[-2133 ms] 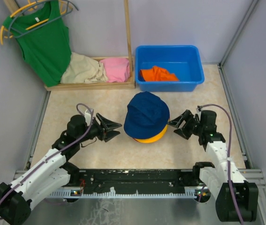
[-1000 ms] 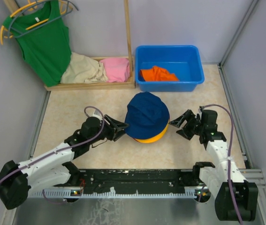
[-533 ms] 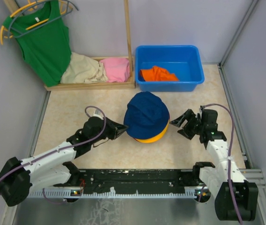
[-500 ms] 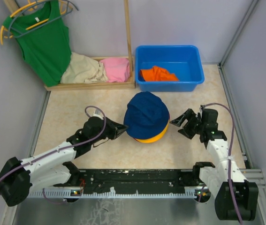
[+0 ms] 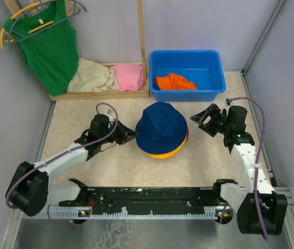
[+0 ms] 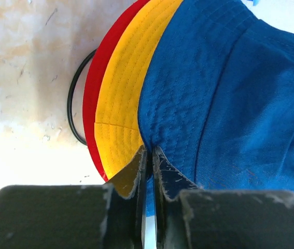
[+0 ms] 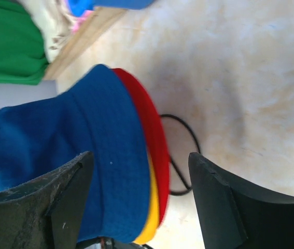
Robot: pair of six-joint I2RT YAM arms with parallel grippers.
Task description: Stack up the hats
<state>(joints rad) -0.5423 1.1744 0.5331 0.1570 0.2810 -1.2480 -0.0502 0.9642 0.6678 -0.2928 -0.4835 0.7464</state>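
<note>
Currently left gripper (image 6: 148,151) pinches navy hat (image 5: 162,127) brim, nine o'clock; tug lightly, centring over yellow hat (image 6: 121,104); right gripper (image 7: 139,160) jaws spread.

Beige mottled counter (image 5: 110,111). Directly on it: stack of hats (image 5: 162,129), red one (image 6: 99,72) lowest, partly over black ring (image 6: 72,104); blue bin (image 5: 188,95) and wooden rack (image 5: 100,95) at far side.

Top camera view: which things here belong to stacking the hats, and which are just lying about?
For the job: navy hat, yellow hat, red hat.
Lying about: green tank top, beige clothes, pink clothes, wooden rack, orange cloth in the blue bin.
</note>
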